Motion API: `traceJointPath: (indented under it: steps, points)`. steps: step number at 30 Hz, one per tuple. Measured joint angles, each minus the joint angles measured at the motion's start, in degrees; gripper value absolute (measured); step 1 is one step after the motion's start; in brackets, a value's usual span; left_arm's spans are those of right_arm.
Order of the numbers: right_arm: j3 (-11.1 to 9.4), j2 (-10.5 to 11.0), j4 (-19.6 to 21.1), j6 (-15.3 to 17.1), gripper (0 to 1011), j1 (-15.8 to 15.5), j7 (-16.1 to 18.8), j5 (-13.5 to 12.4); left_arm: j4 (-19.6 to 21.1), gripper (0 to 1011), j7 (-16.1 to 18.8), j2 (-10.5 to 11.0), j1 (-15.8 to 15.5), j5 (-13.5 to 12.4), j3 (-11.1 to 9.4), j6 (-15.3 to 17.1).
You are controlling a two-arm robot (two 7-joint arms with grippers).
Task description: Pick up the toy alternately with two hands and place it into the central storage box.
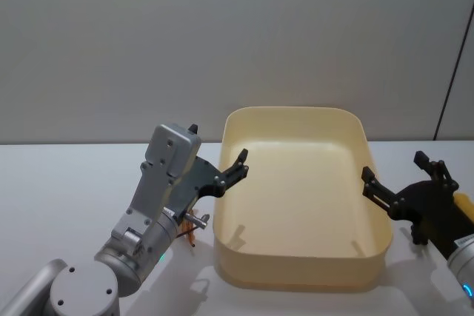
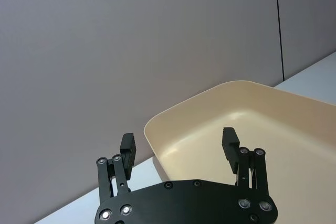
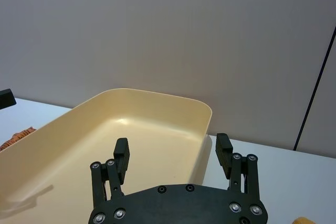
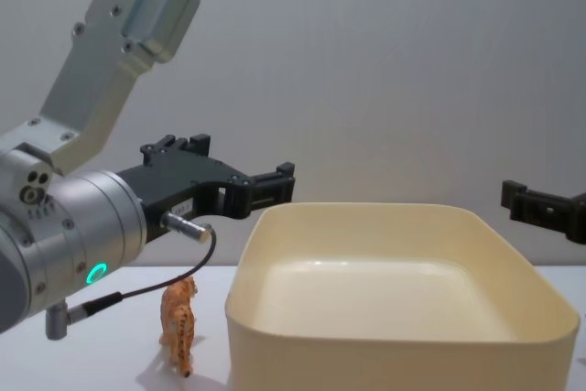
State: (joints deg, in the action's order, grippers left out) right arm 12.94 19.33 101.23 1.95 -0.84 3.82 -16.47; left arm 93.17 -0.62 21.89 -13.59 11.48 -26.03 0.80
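Observation:
The toy, a small orange striped tiger (image 4: 179, 322), stands upright on the white table just left of the central storage box (image 4: 366, 363); my left arm half hides the tiger (image 1: 191, 233) from above. The cream box (image 1: 296, 271) is empty inside. My left gripper (image 1: 216, 147) hovers open above the box's left rim, well above the tiger, with nothing between its fingers (image 2: 178, 140). At the box's right rim my right gripper (image 1: 394, 166) is open and empty (image 3: 172, 146). The tiger's back (image 3: 18, 136) peeks past the box's left wall.
A yellow-orange object (image 1: 464, 202) lies on the table beside my right wrist, right of the box. The white table (image 1: 59, 183) runs to a grey wall behind. A thin black cable (image 4: 156, 288) loops from my left wrist above the tiger.

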Motion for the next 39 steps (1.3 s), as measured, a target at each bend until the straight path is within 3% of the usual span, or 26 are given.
traceJointPath:
  steps: [39]
  points:
    - [-0.03, 0.00, 0.00, 0.00, 1001, 0.00, 0.00, -0.01, 0.00, 1001, 0.00, 0.00, 0.00, 0.00, 0.00, 0.00]
